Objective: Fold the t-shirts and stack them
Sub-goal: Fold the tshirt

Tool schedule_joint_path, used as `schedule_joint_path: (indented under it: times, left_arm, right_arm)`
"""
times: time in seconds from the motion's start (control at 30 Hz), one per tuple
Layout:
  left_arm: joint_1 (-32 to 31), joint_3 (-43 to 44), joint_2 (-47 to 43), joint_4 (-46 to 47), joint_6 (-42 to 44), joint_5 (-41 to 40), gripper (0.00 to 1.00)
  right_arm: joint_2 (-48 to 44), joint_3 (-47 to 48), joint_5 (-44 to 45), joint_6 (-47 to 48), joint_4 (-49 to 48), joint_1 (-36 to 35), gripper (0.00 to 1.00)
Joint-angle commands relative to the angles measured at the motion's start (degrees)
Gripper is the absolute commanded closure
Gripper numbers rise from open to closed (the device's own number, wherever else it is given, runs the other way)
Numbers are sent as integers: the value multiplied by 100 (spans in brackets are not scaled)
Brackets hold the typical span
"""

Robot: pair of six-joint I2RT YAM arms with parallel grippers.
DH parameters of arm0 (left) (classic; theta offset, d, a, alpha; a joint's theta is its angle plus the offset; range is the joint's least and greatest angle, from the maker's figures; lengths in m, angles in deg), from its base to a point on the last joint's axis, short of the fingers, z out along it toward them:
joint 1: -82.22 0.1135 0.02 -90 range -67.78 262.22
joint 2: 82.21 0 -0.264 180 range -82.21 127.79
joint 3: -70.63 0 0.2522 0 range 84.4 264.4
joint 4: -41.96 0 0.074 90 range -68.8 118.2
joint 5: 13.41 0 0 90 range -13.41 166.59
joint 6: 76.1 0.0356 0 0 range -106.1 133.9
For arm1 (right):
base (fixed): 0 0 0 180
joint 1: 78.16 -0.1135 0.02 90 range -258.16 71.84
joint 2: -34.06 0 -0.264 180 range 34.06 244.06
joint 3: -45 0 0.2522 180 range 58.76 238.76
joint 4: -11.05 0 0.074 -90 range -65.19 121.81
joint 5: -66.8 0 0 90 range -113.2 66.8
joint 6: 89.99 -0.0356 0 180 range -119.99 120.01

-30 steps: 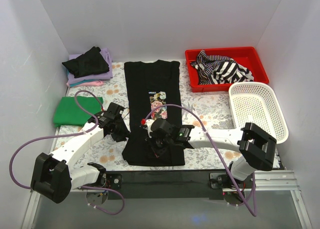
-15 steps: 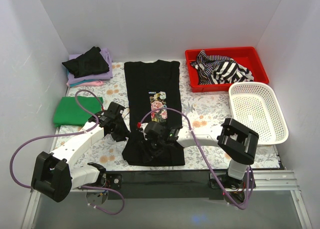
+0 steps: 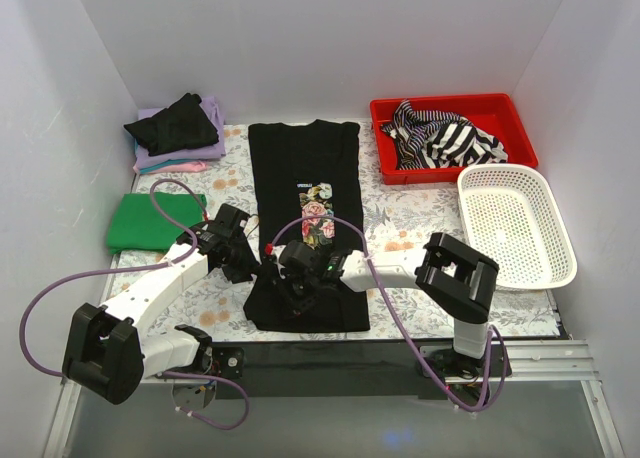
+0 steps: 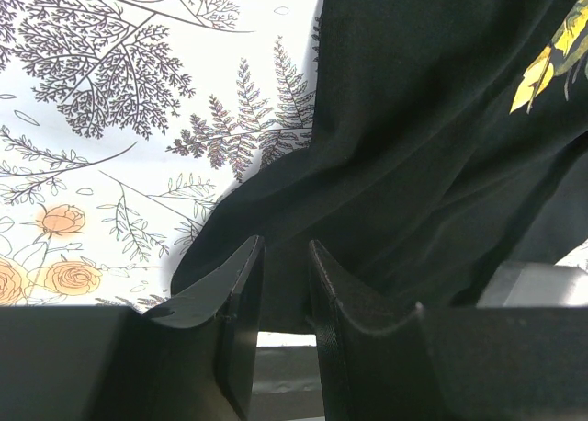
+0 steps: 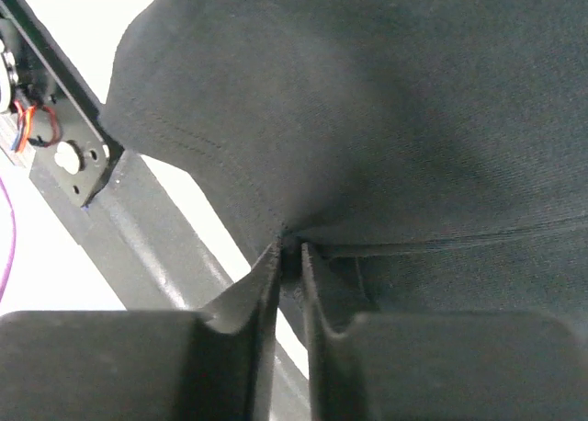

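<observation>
Top external view: the black t-shirt (image 3: pixel 300 173) lies flat along the centre of the floral table covering (image 3: pixel 400 218), collar at the far end (chest print facing up). The left gripper (image 3: pixel 240 265) sits at the shirt's left edge, near the hem. The right gripper (image 3: pixel 300 290) is on the lower part of the shirt, just beside the left gripper.

Left wrist view: the fingers (image 4: pixel 241 297) stand a narrow gap apart at the shirt's edge. No cloth is pinched between them.

Right wrist view: the fingers (image 5: pixel 265 292) are almost together, clamped on a pucker of the black cloth, with creases running to the tips.

Other items:
- A green t-shirt (image 3: pixel 150 221) lies folded at the left edge.
- A crumpled black shirt (image 3: pixel 175 123) rests on a lilac t-shirt (image 3: pixel 213 113) and a pink t-shirt (image 3: pixel 185 165) in the far left corner.
- A striped t-shirt (image 3: pixel 440 138) lies in the red bin (image 3: pixel 510 113).
- A white mesh basket (image 3: pixel 515 223) stands just beside the bin.
</observation>
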State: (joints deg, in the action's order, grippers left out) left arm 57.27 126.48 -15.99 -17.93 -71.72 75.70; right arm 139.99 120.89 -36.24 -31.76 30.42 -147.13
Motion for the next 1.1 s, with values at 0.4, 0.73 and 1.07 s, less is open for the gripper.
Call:
schedule_joint_path:
  times: [0.4,0.73,1.07]
  left_arm:
    - [-19,89,58,95,134,-52,75]
    - [-10,133,111,122,160,-17,75]
    - [-19,98,155,148,169,18,75]
  right_arm:
    - [-801,-51,-137,303,72,-38,99]
    - [-908,-324,-367,250,995,-169,99]
    - [-820,-360,442,-57,1452,-301,69]
